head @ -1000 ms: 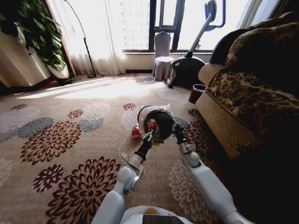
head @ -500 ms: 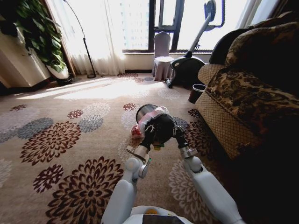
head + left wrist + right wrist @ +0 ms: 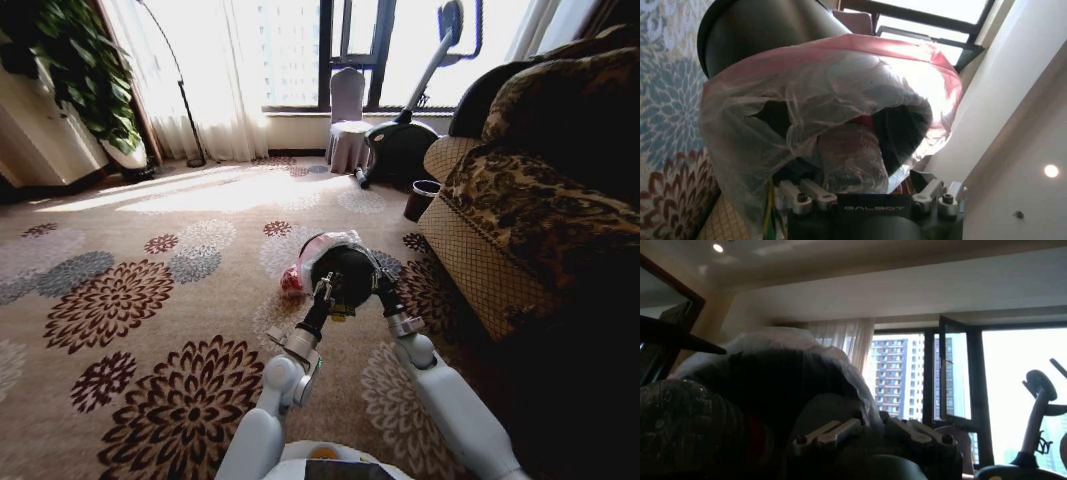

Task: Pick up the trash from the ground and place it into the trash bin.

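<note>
The trash bin [image 3: 346, 266], black with a whitish liner [image 3: 753, 115], is tipped over on its side above the carpet. My right gripper [image 3: 381, 284] is shut on its rim [image 3: 840, 390]. My left gripper [image 3: 324, 291] is at the bin's mouth, opening around a clear red-capped bottle [image 3: 852, 160] whose cap end reaches in under the liner. The fingers [image 3: 800, 194] flank the bottle in the left wrist view. A red-white wad [image 3: 290, 283] lies on the carpet just left of the bin.
A patterned sofa [image 3: 520, 210] fills the right side, close to the bin. A bare dark pot [image 3: 421, 199] stands by its far end. An exercise bike [image 3: 405, 140], a covered chair [image 3: 348, 125], a floor lamp and a plant stand farther back. Flowered carpet stretches open to the left.
The bin has swung from a raised tilt back down. My left gripper stayed at the bin's mouth with the bottle, then began to open. The right gripper stayed on the bin.
</note>
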Controlling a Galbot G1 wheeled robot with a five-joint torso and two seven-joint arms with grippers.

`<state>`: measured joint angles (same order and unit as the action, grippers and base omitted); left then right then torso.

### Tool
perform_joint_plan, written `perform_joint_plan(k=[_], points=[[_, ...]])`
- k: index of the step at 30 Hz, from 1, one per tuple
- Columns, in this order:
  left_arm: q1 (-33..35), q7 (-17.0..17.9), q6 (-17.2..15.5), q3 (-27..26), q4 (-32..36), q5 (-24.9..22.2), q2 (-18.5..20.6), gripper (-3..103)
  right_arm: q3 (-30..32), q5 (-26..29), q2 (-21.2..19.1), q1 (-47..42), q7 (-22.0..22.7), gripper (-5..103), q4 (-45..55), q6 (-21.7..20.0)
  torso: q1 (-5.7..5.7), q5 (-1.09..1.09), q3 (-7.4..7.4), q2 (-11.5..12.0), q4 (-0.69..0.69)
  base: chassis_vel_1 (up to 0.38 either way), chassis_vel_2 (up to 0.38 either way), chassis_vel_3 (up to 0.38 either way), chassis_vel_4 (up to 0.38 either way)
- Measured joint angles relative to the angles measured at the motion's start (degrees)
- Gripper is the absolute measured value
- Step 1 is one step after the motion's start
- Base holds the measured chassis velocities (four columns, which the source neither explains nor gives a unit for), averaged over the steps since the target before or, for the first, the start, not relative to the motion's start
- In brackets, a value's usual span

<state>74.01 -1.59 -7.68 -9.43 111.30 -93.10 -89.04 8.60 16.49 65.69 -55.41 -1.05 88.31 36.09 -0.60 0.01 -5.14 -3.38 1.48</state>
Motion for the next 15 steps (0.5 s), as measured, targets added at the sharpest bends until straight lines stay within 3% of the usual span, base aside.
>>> perform_joint_plan(k=[5,15], points=[[-0.53,-0.07,-0.05,-0.82,0.43,-0.06,0.23,100,0.03,0.09,-0.26,-0.93,0.00,0,0.73,-0.19,0.00,-0.01,0.00,0.00,0.00,0.000,0.000,0.000,0.000],[-2.42,-2.83,-0.09,-2.15,1.78,2.13,2.41,100,0.63,0.38,-0.87,-2.44,0.00,0,1.98,-0.31,0.00,-0.01,0.00,0.00,0.00,0.000,0.000,0.000,0.000]])
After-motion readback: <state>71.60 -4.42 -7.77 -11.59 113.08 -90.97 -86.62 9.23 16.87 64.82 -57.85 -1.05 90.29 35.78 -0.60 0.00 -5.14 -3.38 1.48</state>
